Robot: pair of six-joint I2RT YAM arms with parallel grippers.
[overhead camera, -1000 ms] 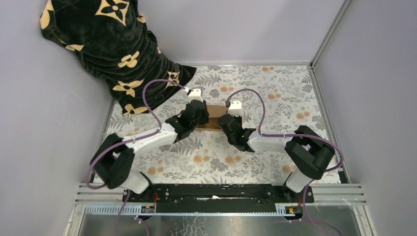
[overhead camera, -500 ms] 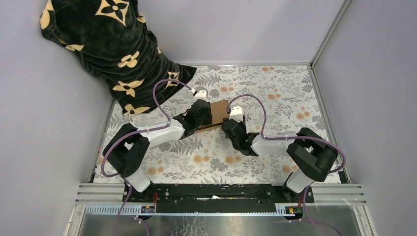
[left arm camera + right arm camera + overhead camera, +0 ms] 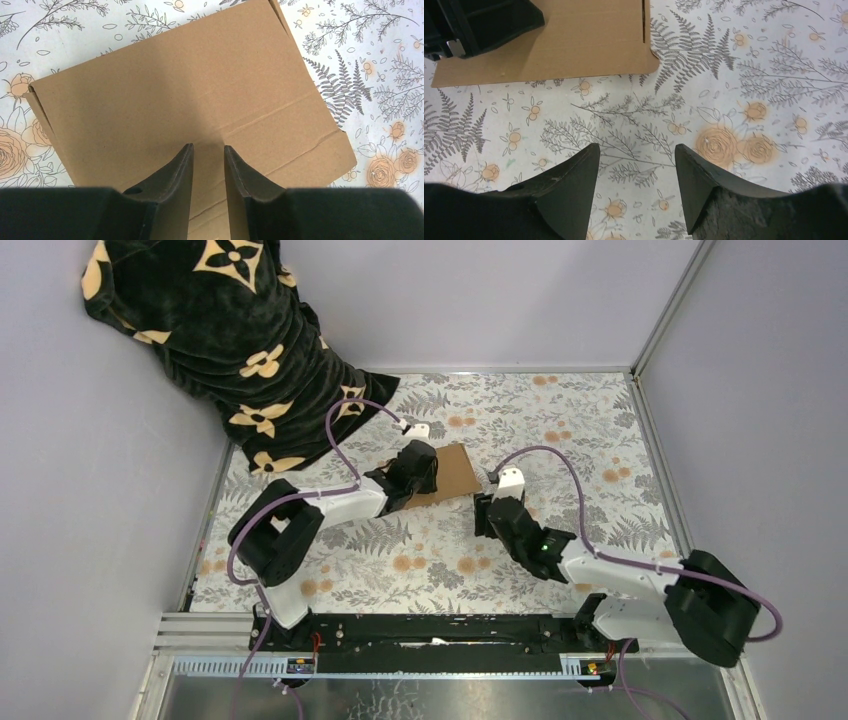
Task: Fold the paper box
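Now the paper box (image 3: 455,472) lies folded with its lid down near the middle of the flowered desk (image 3: 580,420), turned slightly askew to its edges. The left arm (image 3: 340,505) reaches over the box's near left part. The left jaws stand a narrow gap apart over the brown lid, which shows between them; nothing is pinched. The right arm (image 3: 600,570) is off to the right, its jaws wide apart above the desk, near the box's right edge but not touching it.
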